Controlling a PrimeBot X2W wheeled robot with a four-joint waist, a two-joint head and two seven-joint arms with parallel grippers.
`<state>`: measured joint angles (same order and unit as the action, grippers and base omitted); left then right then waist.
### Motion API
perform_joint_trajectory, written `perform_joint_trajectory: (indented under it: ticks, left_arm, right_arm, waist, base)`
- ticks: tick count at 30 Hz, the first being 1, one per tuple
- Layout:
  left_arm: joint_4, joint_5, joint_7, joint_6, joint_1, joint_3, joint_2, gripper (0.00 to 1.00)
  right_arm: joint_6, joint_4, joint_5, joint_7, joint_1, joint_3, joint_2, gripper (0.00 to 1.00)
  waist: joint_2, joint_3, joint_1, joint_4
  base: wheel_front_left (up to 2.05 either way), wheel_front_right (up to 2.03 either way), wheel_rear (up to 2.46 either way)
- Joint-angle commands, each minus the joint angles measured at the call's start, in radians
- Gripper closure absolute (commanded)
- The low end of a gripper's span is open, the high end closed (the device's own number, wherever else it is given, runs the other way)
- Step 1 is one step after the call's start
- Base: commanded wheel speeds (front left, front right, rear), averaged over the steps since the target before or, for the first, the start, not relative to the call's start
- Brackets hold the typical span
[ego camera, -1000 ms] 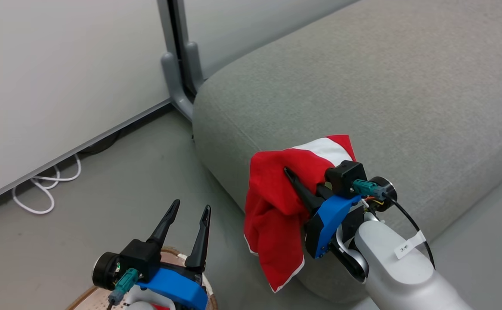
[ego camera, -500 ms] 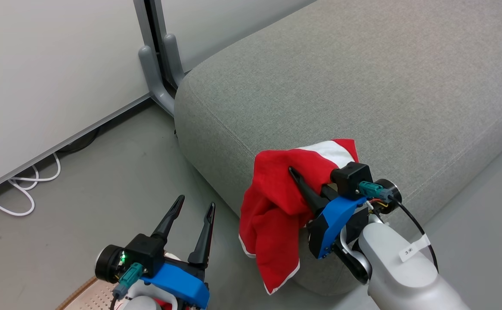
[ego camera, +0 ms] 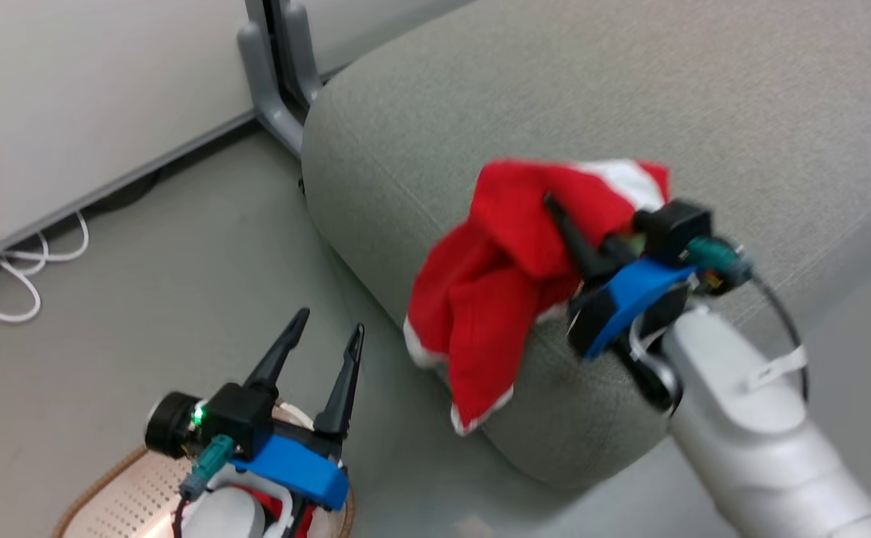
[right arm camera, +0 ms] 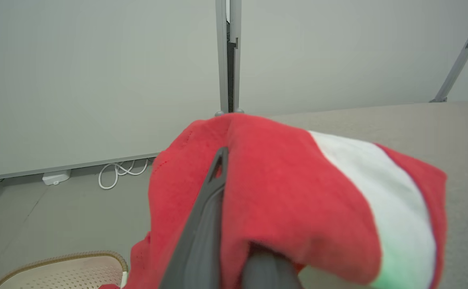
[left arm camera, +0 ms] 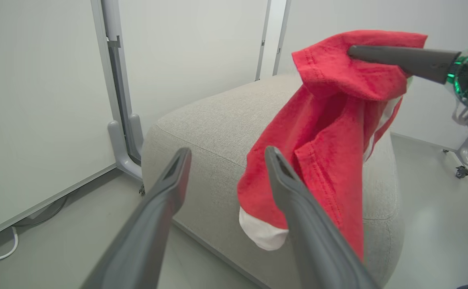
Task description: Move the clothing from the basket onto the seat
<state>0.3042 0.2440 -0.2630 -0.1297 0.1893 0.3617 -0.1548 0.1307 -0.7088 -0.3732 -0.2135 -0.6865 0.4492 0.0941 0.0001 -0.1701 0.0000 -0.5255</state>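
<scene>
Red cloth with a white stripe, the clothing (ego camera: 510,276), is pinched in the right tool (ego camera: 564,218), which is closed tight, and is draped over its fingers (ego camera: 571,237). It is held above the near corner of the seat (ego camera: 555,97), with the lower folds hanging down past the rounded edge. Whether it rests on the cushion cannot be told. The left tool (ego camera: 329,323) is spread wide with nothing between its fingers and is held low over the basket (ego camera: 107,497), which is set on the floor (ego camera: 144,261) beside the seat. A white cable (ego camera: 2,276) is seen along the wall (ego camera: 69,90).
</scene>
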Motion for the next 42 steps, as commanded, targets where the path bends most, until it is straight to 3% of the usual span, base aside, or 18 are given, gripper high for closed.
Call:
perform_joint_trajectory:
  ticks: [1,13,18,26,40,41,42]
  left_arm:
    - [-0.012,-0.007,-0.003,-0.001,0.029,0.002,-0.016,0.0]
    - [-0.128,-0.041,-0.003,-0.001,0.228,0.086,-0.167,0.0]
    - [-0.17,-0.05,-0.003,-0.001,0.298,0.089,-0.214,0.0]
    - [-0.216,-0.065,-0.003,0.002,0.346,0.087,-0.24,0.0]
    - [-0.209,-0.059,-0.003,0.005,0.35,0.087,-0.227,0.0]
    - [-0.206,-0.057,-0.003,0.005,0.349,0.087,-0.225,0.0]
    - [-0.204,-0.054,-0.003,0.005,0.348,0.087,-0.223,0.0]
  right_arm:
    - [0.0,0.005,-0.004,-0.009,-0.043,-0.023,0.014,1.0]
    - [0.0,0.046,0.016,-0.045,-0.324,-0.33,0.208,1.0]
    - [0.0,0.052,0.055,-0.051,-0.37,-0.448,0.243,1.0]
    - [0.0,0.028,0.104,-0.053,-0.345,-0.579,0.216,1.0]
    - [0.0,-0.018,0.158,-0.053,-0.331,-0.6,0.167,1.0]
    - [0.0,-0.025,0.163,-0.053,-0.327,-0.59,0.164,0.67]
    - [0.0,-0.031,0.163,-0.053,-0.325,-0.583,0.162,0.5]
  waist:
    - [-0.0001,-0.06,0.0,0.028]
    - [-0.0001,-0.409,0.0,0.146]
    - [-0.0001,-0.527,0.0,0.178]
    - [-0.0001,-0.625,0.0,0.202]
    - [-0.0001,-0.614,0.0,0.208]
    - [-0.0001,-0.609,0.0,0.21]
    - [-0.0001,-0.605,0.0,0.211]
  base:
    - [0.0,0.0,0.0]
    - [0.0,0.0,0.0]
    - [0.0,0.0,0.0]
    - [0.0,0.0,0.0]
    - [0.0,0.0,0.0]
    - [0.0,0.0,0.0]
    - [0.0,0.0,0.0]
